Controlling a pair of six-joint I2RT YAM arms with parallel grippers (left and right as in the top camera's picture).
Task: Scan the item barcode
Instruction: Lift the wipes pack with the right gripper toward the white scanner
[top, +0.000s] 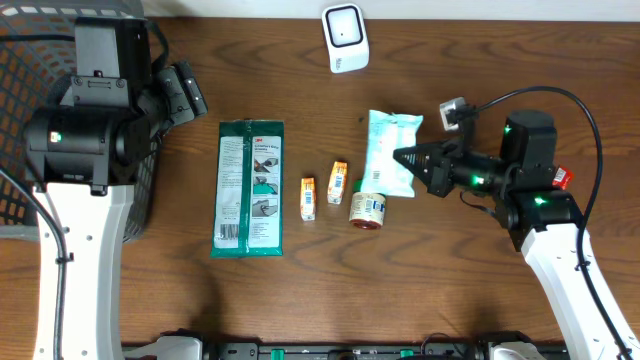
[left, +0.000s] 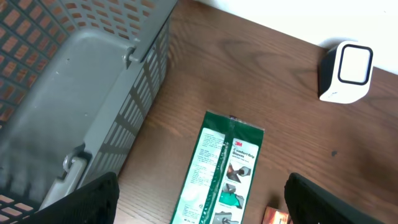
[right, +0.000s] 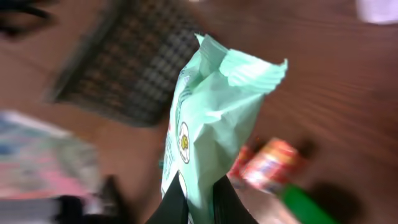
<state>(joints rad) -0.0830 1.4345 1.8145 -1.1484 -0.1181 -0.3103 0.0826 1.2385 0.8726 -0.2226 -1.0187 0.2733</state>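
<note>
Currently I see right gripper (top: 405, 157) clamped on the mint-green pouch (top: 388, 138) right of centre, left gripper (top: 188, 92) spread wide upper left.

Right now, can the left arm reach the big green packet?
Probably yes. The left gripper is open and high above the table, away from the green packet, which lies flat on the table with nothing on it or between them.

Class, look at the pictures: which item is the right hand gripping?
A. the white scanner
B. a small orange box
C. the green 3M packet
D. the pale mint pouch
D: the right hand is shut on one end of the pale mint pouch, as its wrist view shows.
</note>
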